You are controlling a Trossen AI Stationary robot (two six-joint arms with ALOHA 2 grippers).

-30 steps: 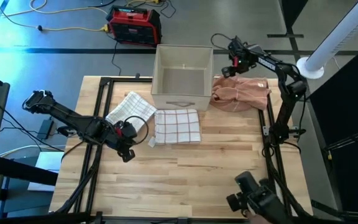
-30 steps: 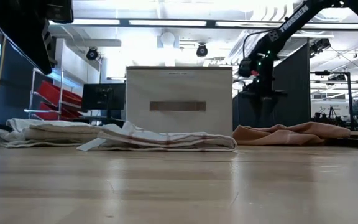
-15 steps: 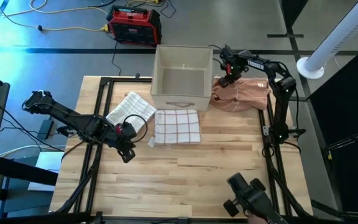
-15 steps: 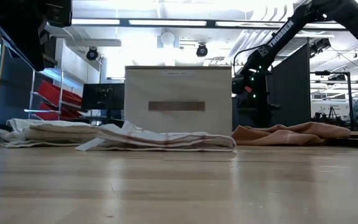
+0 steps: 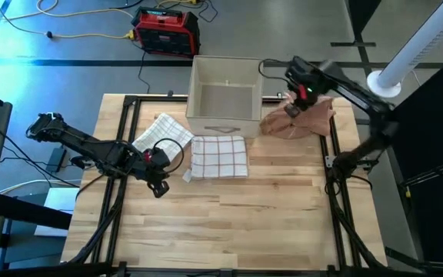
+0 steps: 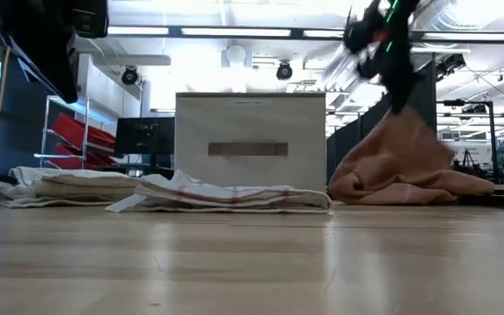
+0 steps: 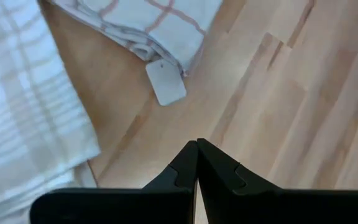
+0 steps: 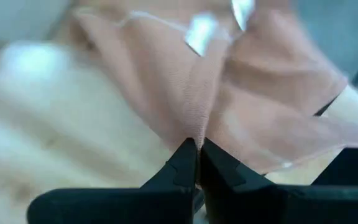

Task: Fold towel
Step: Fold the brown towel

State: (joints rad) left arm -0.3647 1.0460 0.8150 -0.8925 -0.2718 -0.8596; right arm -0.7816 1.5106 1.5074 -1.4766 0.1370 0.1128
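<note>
Right gripper [image 5: 292,108], upper right of the high view, is pinched on a fold of the pink towel [image 5: 304,119], lifting it into a peak beside the bin [image 5: 224,96]; the arm is motion-blurred. Left gripper [image 5: 160,187], fingers pressed together and empty, sits centre-left over bare table [image 5: 229,219] near the checked towel [image 5: 219,155], which hides the bin's base in the low view.

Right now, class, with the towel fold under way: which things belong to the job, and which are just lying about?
In the job:
- crumpled peach cloth towel
- right gripper, shut on it and lifting it

Lying about:
- red-checked white towel
- pale striped towel
- beige fabric bin
- left gripper, shut and empty
</note>
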